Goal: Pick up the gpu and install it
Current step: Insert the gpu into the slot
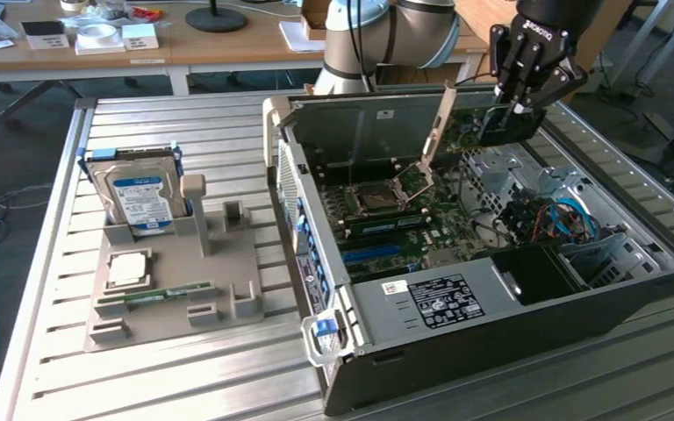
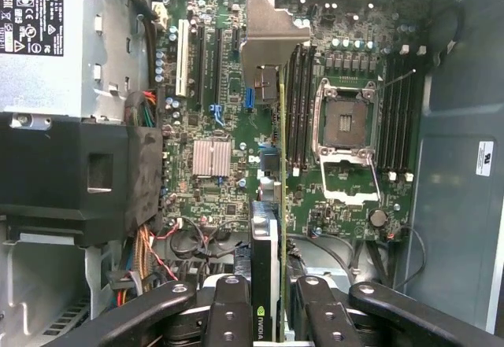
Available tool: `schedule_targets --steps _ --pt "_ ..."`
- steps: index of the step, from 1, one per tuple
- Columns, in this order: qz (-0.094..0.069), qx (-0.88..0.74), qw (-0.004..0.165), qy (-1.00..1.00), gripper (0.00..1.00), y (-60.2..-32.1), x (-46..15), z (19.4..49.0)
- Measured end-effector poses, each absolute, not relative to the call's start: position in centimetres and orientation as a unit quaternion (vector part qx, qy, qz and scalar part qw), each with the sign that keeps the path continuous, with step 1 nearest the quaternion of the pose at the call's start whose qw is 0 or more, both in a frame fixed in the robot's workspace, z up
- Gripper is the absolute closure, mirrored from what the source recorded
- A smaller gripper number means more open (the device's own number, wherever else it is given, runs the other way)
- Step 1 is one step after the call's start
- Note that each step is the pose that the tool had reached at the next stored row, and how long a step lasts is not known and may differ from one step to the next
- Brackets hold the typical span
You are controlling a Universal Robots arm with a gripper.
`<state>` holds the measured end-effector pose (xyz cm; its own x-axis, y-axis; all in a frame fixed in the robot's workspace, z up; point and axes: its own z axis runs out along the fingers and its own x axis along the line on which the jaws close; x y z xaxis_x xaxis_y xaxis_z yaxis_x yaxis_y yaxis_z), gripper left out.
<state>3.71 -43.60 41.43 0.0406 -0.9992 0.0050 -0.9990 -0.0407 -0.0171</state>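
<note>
Fingers are pinching the gpu from both sides, holding it up over the motherboard inside the open computer case. From the wrist it's edge-on: thin dark board, black cooler with a green logo down by the grip, pale silver bracket at the far end. In the exterior view the gpu hangs near the case's far rim, not seated in a slot yet.

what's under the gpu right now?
The motherboard, with expansion slots and CPU socket to either side. The strip directly beneath the gpu, held in the pincer, is covered.
</note>
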Motion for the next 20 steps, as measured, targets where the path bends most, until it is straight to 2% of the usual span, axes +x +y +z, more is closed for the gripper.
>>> schedule_targets --steps 20 --pt "-0.013 -0.721 0.009 0.693 0.73 -43.6 2.3 41.4"
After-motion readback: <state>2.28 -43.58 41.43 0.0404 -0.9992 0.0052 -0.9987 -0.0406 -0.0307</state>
